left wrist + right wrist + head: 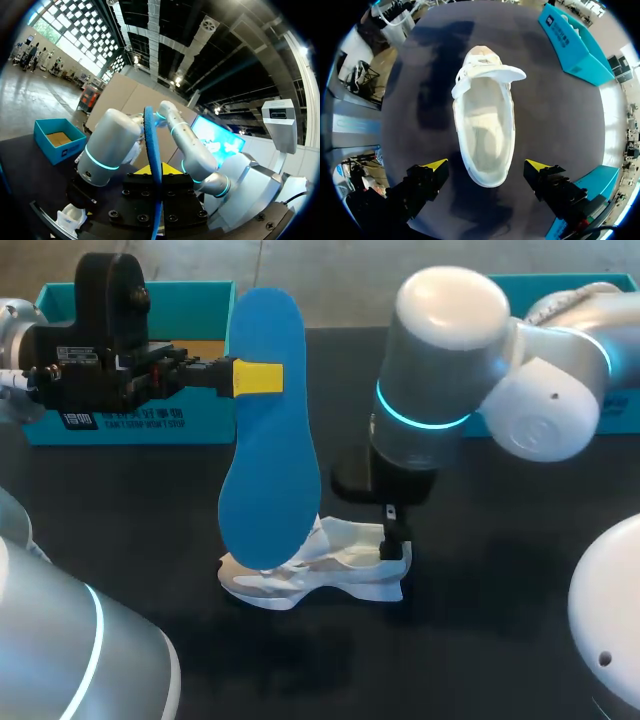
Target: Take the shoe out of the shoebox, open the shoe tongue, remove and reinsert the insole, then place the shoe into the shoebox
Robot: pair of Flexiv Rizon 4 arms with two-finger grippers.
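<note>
Insole (270, 440) hangs upright at frame centre, pinched by your left pincer (258, 377), level from the upper left; your right pincer (486, 165) points down, spread over the shoe (482, 115).

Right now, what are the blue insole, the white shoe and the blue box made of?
The insole looks like foam: matte blue, thin when seen edge-on in the left wrist view, yet standing stiff. The shoe is white, maybe synthetic leather or fabric; it looks smooth and dull, so it is hard to tell. The box seems to be cardboard: teal, with flat walls and crisp corners.
</note>
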